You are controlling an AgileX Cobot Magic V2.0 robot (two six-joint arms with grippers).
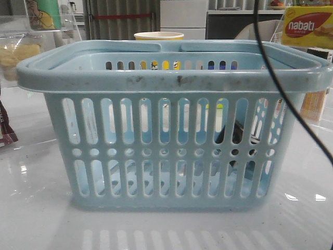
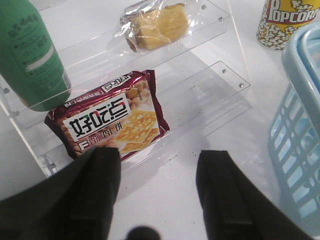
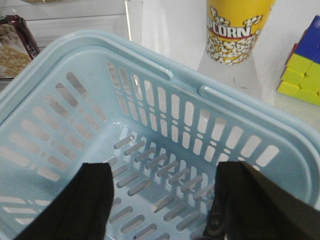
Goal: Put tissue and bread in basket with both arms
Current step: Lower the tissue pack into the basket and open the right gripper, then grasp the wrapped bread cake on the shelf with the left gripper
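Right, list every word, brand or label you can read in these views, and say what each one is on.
"nabati": yellow-and-red box, behind the basket.
"POPCORN": yellow cup, cut off at the frame edge in both wrist views.
Large Chinese characters, seen slightly tilted: maroon packet; its smaller print is too small to read.
Green bottle: print too blurred to read.
Bread bag: no text visible.
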